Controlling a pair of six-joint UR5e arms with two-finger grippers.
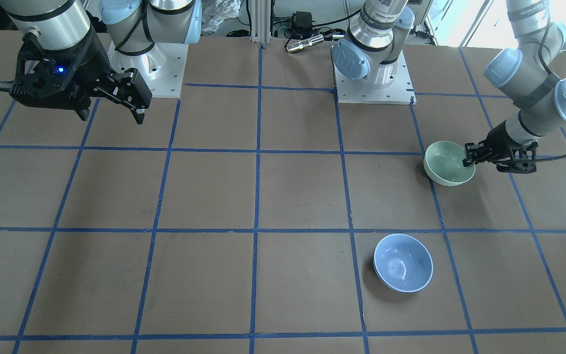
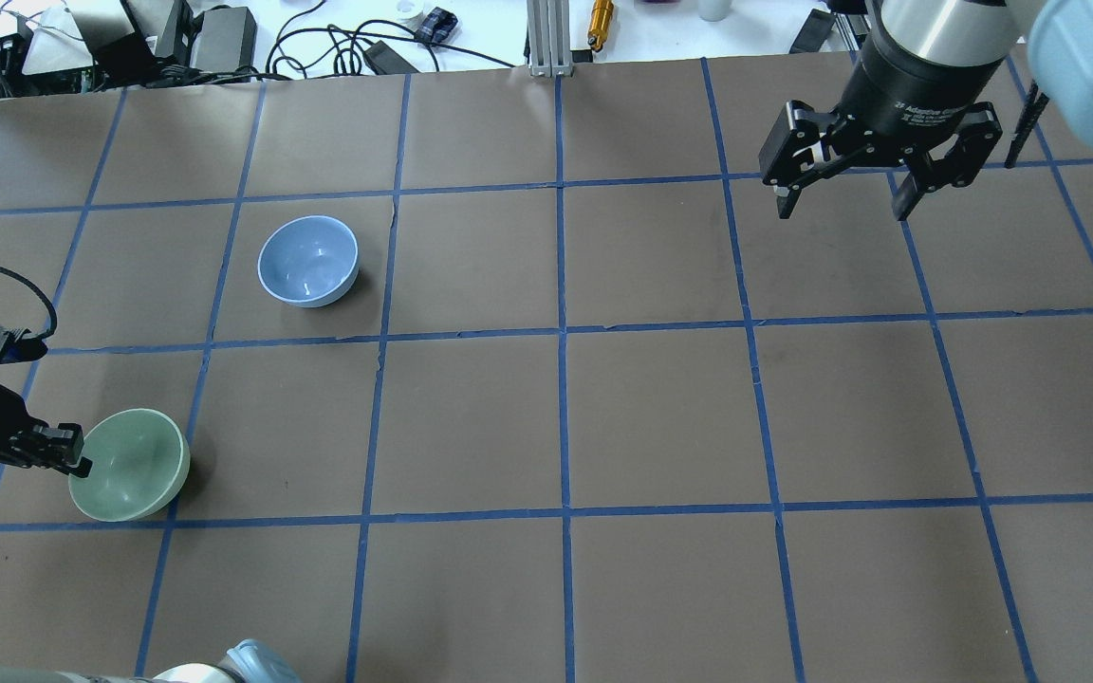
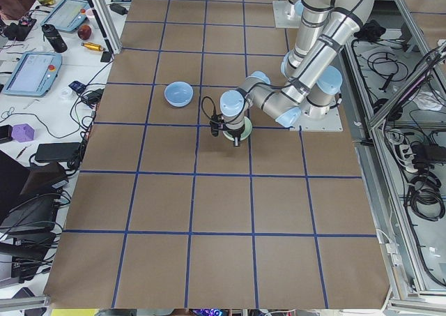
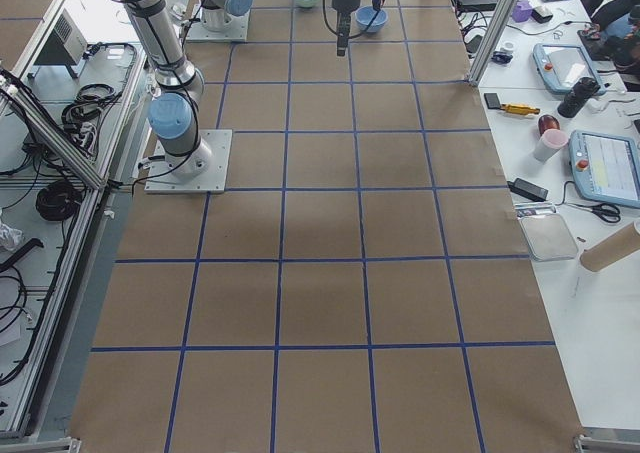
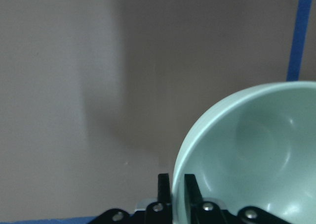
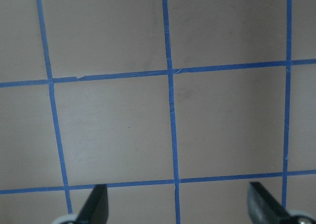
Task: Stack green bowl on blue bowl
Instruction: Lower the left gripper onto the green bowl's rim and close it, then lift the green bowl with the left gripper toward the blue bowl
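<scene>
Small round pale mint-green glossy bowl (image 2: 134,467): sits at the near left of the brown paper-covered table with blue tape grid (image 2: 660,417), close to my base side. Mouth up, possibly a little tipped; I cannot tell whether its foot is on the table. Being round, it has no long axis to align.

My left gripper (image 5: 177,183): clenched on that bowl's rim at the outer edge, one finger inside the wall and one outside, thin wall pinched between. The wrist view confirms it.

Key relation: the small round light periwinkle-blue glossy bowl (image 2: 307,261) lies forward of the green bowl, away from my base, and toward my right, in the diagonally adjoining taped square. The two are well apart, not touching. It also stands mouth up and round, so only centring matters for nesting, not heading.

Left arm is by far the nearer to both bowls.

My right gripper (image 2: 841,194): released, jaws spread wide, holding nothing, hanging over bare table at the far right, well apart from both bowls.

Judgement: carry forward and rightward, centre over the blue rim, then lower.
</scene>
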